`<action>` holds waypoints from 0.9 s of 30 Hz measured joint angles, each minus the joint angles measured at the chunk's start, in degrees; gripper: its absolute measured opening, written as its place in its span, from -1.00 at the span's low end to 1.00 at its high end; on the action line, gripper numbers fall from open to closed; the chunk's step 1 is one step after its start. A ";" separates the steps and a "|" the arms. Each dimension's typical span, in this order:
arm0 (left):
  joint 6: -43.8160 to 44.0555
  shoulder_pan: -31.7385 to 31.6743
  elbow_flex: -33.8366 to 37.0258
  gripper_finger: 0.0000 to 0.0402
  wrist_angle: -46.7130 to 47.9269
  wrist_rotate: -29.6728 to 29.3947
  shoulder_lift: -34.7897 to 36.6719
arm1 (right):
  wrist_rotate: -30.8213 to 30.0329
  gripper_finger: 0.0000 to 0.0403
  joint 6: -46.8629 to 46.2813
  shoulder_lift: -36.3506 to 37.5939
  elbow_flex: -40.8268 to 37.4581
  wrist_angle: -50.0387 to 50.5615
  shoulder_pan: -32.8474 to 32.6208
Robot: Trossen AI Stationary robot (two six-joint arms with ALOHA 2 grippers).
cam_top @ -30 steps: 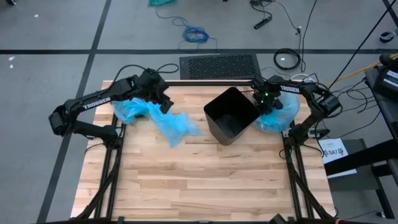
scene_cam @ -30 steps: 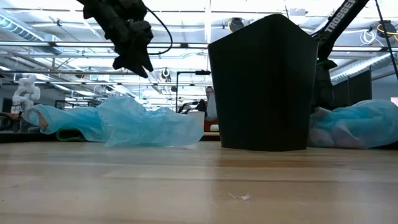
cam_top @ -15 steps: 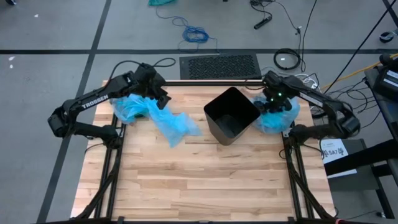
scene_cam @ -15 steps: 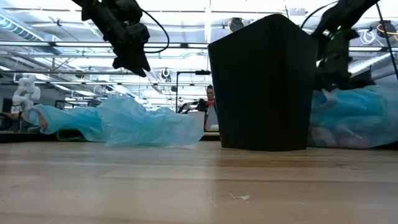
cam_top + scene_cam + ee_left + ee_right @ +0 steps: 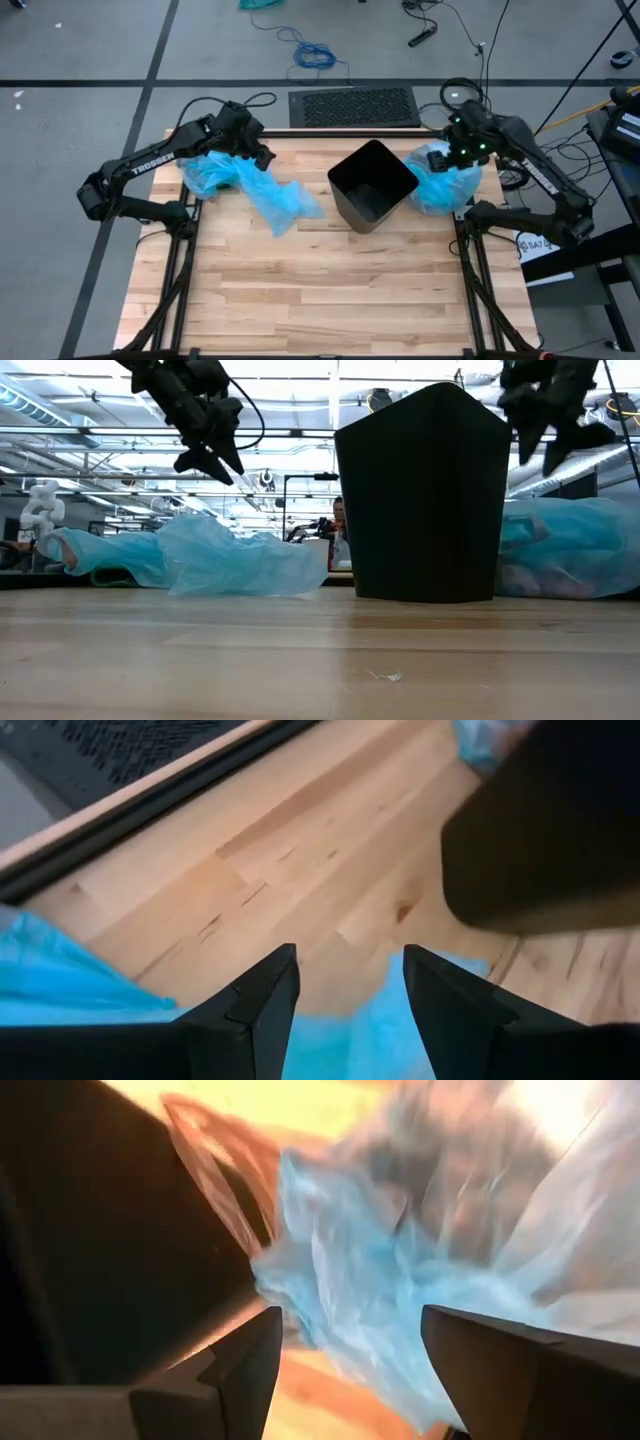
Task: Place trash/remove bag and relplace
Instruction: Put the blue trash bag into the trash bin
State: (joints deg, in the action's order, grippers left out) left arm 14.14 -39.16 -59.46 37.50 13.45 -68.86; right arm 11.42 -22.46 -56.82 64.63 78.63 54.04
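A black bin [image 5: 372,185] stands upright in the middle of the table's far half. To its right a filled blue bag [image 5: 440,188] sits on the wood against the bin, and pale lumps of trash [image 5: 522,575] show faintly through its film. My right gripper [image 5: 550,448] hangs open above this bag, clear of it, and the bag [image 5: 400,1280] lies below its fingers. An empty blue bag [image 5: 258,188] lies flat and crumpled at the far left. My left gripper [image 5: 207,460] hovers open above it, and its fingers [image 5: 255,1010] are apart over the blue film.
A dark floor mat [image 5: 352,105] and cables lie beyond the table's far edge. A person [image 5: 338,525] sits far behind the table in the low view. The near half of the table [image 5: 330,290] is bare wood.
My right gripper has let go of the filled bag. It has risen well above it and drawn toward the table's far right corner, and its fingers now stand apart. The bag has stayed on the table beside the bin, its top loose and fuller.
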 joint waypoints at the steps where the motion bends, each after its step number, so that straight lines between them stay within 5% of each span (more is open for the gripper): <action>1: 2.04 0.24 0.00 -0.08 -0.12 -0.62 0.02 | -0.89 0.15 0.41 0.30 1.48 0.10 -0.02; 13: 33.90 9.90 -0.03 -0.09 5.42 -19.73 2.92 | -4.28 0.15 8.61 2.42 16.02 0.85 -0.01; 21: 58.84 23.40 -0.04 -0.28 19.32 -37.58 3.61 | -4.19 0.15 15.62 3.95 16.80 -1.44 0.00; 27: 69.02 24.94 -0.06 -0.30 15.12 -42.45 2.78 | -4.17 0.15 19.58 4.07 16.80 -1.69 0.00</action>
State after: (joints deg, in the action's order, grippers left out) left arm 83.17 -14.23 -59.52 52.62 -28.99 -66.08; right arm 7.25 -2.88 -52.75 81.43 76.95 54.04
